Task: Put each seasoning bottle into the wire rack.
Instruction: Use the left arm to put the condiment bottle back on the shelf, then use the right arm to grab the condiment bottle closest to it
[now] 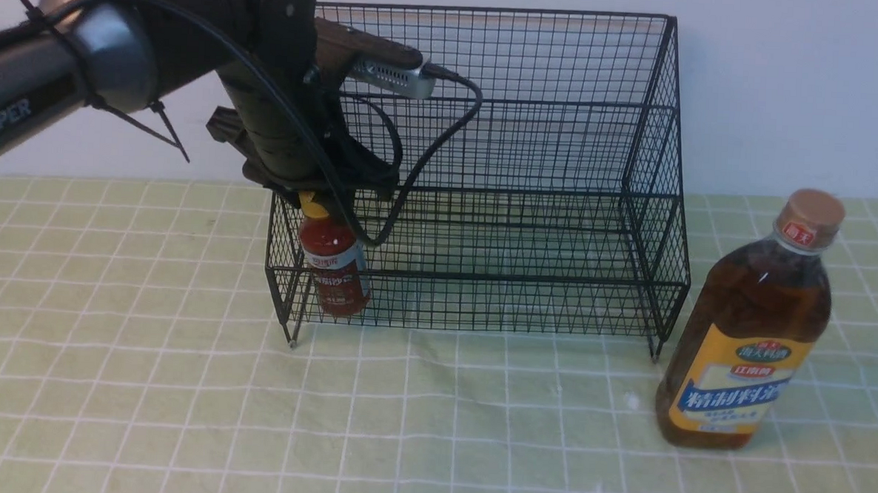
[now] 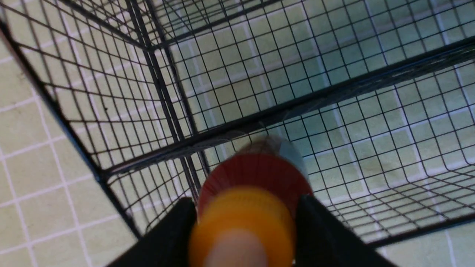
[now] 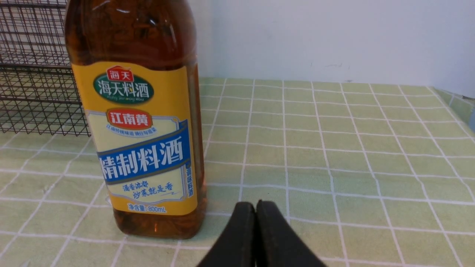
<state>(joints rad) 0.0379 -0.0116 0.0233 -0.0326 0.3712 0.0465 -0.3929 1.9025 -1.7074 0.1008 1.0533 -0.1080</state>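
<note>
red-sauce squeeze bottle [image 1: 334, 268] hangs upright at the 8 o'clock corner of the wire rack [image 1: 533, 132], cap clamped by the left gripper [image 2: 245, 218] — the upright cooking-wine bottle [image 1: 750, 327] waits outside at 4 o'clock, nearest the empty, pinched-together right gripper [image 3: 256, 207].

Under my right hand [image 3: 255, 206] the desk [image 3: 334, 155] is covered by a pale green cloth [image 1: 144, 382] checked with thin white lines, softly and evenly lit, and beyond my hand it runs back to a plain white wall [image 3: 315, 37] carrying a few faint marks low down.
</note>
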